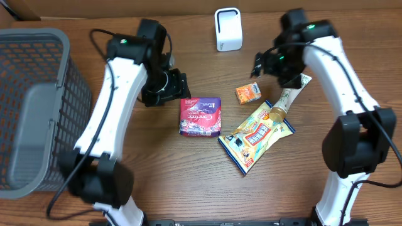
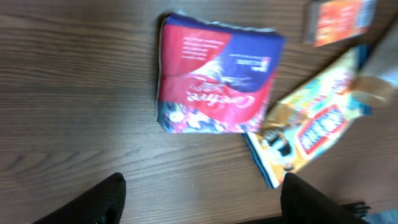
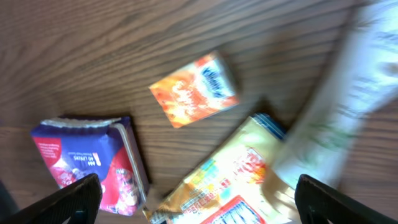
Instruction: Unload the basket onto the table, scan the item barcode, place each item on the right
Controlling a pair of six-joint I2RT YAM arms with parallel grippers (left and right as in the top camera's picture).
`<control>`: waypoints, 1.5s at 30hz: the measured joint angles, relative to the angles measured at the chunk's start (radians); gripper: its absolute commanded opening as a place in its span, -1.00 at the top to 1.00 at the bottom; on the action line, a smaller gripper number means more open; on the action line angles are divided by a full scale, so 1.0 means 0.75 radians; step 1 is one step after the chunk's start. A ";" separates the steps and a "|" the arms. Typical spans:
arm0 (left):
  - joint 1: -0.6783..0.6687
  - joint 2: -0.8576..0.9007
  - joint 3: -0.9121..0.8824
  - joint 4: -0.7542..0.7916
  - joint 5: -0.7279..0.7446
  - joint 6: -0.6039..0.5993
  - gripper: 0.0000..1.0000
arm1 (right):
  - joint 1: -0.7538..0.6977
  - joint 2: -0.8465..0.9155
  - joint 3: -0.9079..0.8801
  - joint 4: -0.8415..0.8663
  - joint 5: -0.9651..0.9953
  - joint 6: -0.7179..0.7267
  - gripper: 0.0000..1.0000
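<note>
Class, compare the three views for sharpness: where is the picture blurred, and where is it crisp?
Overhead: crisp and evenly lit, the scanner sharp. Left wrist: motion blur throughout, smearing the pack and yellow bag. Right wrist: orange box fairly clear, white sachet at right badly smeared.

Your red-and-purple pack (image 1: 200, 117) lying flat on the bench (image 1: 188, 182), label up, your white scanner (image 1: 227, 29) upright, well apart from it
</note>
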 measured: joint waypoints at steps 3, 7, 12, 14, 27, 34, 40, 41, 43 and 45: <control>0.000 0.128 -0.002 0.014 0.004 0.026 -0.15 | -0.042 -0.027 0.050 -0.075 -0.007 -0.036 -1.00; 0.000 0.310 -0.006 0.037 0.053 0.112 -0.04 | -0.046 -0.126 0.053 -0.098 -0.011 -0.092 -1.00; 0.000 0.476 -0.014 0.098 0.183 0.288 -0.05 | -0.045 -0.318 0.054 -0.097 -0.011 -0.128 -1.00; 0.001 0.514 -0.014 0.109 0.214 0.341 -0.04 | -0.045 -0.412 0.055 -0.100 -0.011 -0.146 -1.00; 0.027 0.555 -0.014 0.167 0.316 0.490 0.92 | -0.045 -0.711 0.076 -0.124 -0.012 -0.202 -1.00; 0.030 0.559 0.009 0.072 0.309 0.492 0.92 | -0.045 -0.710 0.076 -0.124 -0.011 -0.207 -1.00; 0.038 0.580 0.245 -0.151 0.160 0.469 0.92 | -0.045 -0.710 0.076 -0.125 -0.012 -0.207 -1.00; 0.039 0.580 0.322 -0.184 0.121 0.455 0.92 | -0.045 -0.710 0.076 -0.127 -0.010 -0.206 -1.00; 0.039 0.580 0.491 -0.239 0.017 0.419 0.92 | -0.045 -0.710 0.076 -0.138 -0.003 -0.207 -1.00; 0.038 0.580 0.647 -0.293 -0.141 0.344 0.92 | -0.045 -0.710 0.076 -0.154 0.020 -0.206 -1.00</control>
